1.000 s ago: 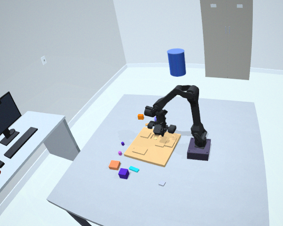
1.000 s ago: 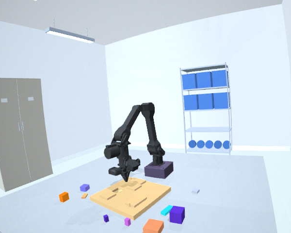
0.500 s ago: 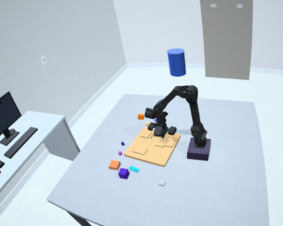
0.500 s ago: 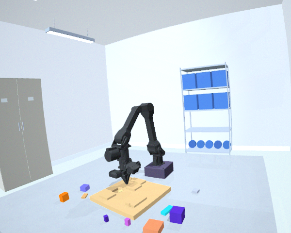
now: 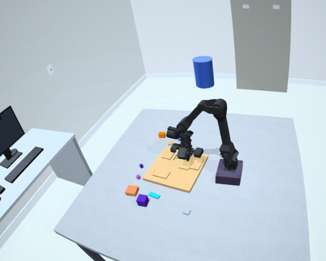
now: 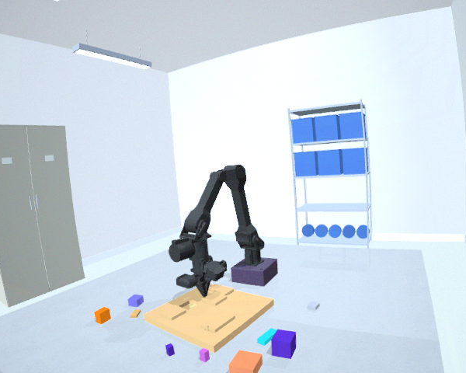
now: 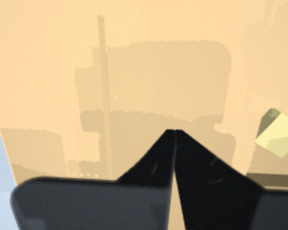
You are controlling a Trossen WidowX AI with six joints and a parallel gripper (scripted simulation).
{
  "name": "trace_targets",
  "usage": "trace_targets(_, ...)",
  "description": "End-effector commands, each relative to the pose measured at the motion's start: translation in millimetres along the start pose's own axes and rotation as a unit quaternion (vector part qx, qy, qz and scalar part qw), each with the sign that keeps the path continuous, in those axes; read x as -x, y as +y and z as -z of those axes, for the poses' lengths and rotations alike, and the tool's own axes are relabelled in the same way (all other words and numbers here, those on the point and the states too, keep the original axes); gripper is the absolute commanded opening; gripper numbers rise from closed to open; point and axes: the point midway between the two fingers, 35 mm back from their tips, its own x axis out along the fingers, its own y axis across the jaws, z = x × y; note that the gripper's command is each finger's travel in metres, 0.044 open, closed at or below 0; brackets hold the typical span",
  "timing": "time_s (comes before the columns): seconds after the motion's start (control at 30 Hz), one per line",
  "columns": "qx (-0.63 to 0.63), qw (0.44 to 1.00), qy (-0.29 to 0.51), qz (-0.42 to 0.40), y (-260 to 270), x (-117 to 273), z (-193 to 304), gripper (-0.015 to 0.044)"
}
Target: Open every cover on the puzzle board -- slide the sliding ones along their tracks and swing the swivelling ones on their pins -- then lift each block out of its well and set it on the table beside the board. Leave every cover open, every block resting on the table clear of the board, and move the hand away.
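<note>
The tan puzzle board (image 5: 181, 184) (image 6: 251, 308) (image 7: 38, 67) lies in front of the arm's base. My gripper (image 5: 188, 159) (image 6: 204, 295) (image 7: 173, 137) is shut and empty, with its tips low over the board's far part. A pale yellow block (image 6: 193, 305) (image 7: 281, 136) sits turned in an uncovered well, right of the tips in the wrist view. One flat cover (image 5: 161, 174) (image 6: 222, 321) with a small knob lies near the board's front edge. Another cover (image 5: 167, 155) (image 6: 172, 313) lies at the board's far left in the top view. Covers near the gripper are partly hidden, and their wells cannot be made out.
Beside the board lie an orange cube (image 5: 161, 135) (image 6: 102, 315), a violet block (image 6: 135, 300), a magenta block (image 5: 138, 176) (image 6: 203, 354), a small purple block (image 5: 141, 165) (image 6: 169, 350), a cyan bar (image 5: 154, 195) (image 6: 266, 336) and a large purple cube (image 5: 142, 200) (image 6: 283, 343).
</note>
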Motion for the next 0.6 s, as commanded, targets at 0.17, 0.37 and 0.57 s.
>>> trace_targets(0.17,-0.001,1.000,0.001,-0.001,-1.0,-1.1,-8.2,0.0000)
trace_targets(0.37,-0.001,1.000,0.000,-0.001,-1.7,-1.1,-14.1,0.0000)
trace_targets(0.57,-0.001,1.000,0.000,-0.001,-2.2,-1.1,-20.0,0.0000)
